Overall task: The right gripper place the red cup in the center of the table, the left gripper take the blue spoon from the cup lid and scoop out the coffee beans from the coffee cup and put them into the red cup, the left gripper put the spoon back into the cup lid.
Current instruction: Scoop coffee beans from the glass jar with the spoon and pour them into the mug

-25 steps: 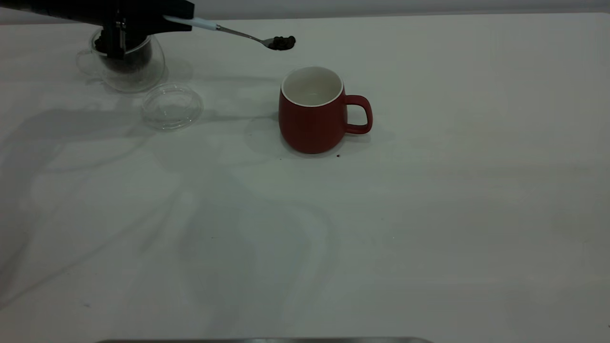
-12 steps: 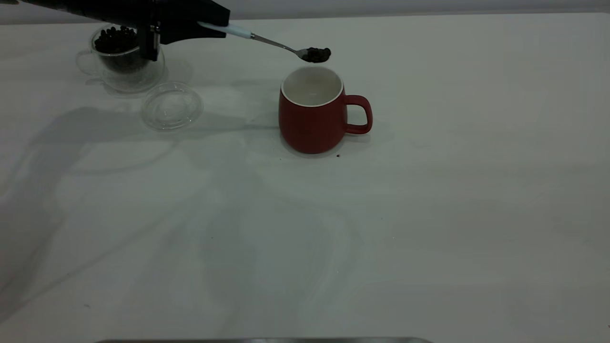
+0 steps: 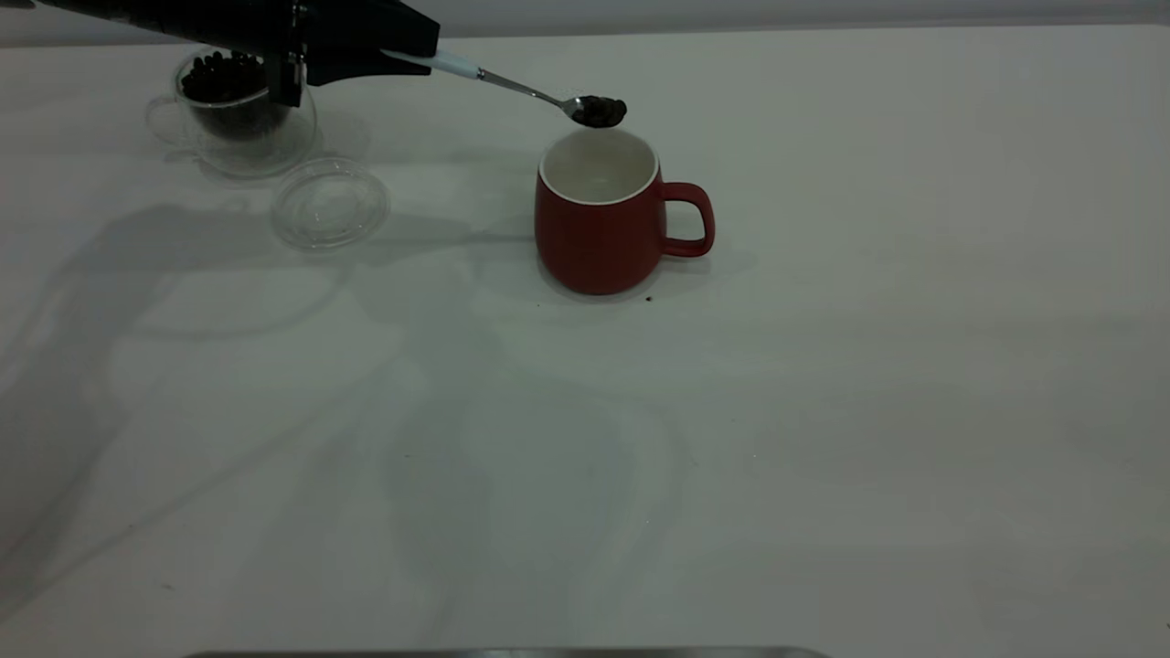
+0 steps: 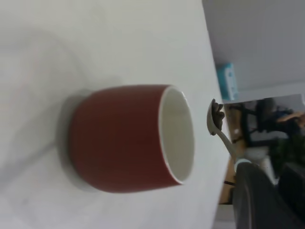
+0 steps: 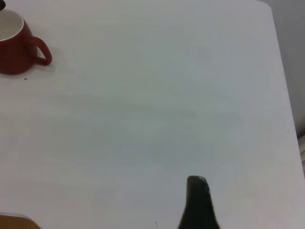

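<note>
**Over the red cup's far rim: spill risk**

Above the red cup (image 3: 599, 210), my left gripper (image 3: 402, 50) is clamped on the blue spoon (image 3: 512, 84), its bowl heaped with coffee beans (image 3: 600, 111). The bowl sits at the far rim, not centred, so tipping now could drop beans onto the table (image 3: 823, 411). The coffee cup (image 3: 239, 119) and cup lid (image 3: 329, 203) are close together, with open room all round. The right gripper (image 5: 198, 205) is parked away; I can't tell its state.

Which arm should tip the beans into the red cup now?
Left. The left gripper holds the blue spoon, and its bowl of coffee beans hangs just above the red cup rim. The right gripper is off to the side, far from the cup.
</note>
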You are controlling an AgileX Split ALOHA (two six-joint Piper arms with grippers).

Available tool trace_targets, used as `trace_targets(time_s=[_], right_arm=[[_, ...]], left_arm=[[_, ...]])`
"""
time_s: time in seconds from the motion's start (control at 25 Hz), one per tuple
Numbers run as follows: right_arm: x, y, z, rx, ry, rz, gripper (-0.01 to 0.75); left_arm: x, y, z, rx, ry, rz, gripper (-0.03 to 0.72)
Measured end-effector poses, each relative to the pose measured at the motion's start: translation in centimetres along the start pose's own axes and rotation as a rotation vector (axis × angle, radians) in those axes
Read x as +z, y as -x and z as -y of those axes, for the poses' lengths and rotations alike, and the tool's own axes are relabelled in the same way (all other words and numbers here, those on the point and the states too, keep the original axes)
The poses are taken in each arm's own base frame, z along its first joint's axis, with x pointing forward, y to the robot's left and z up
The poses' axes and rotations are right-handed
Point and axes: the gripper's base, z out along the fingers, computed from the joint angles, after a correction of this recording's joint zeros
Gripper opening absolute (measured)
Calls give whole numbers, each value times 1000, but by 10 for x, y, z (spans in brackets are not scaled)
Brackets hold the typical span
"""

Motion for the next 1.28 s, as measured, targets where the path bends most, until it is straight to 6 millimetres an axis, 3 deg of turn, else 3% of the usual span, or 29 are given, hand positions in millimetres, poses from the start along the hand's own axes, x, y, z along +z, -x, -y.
trace_targets(time_s=[1.28], right_arm=[[0, 0, 0, 0, 0, 0, 590]], left_arm=[[16, -1, 5, 623, 13, -23, 122]])
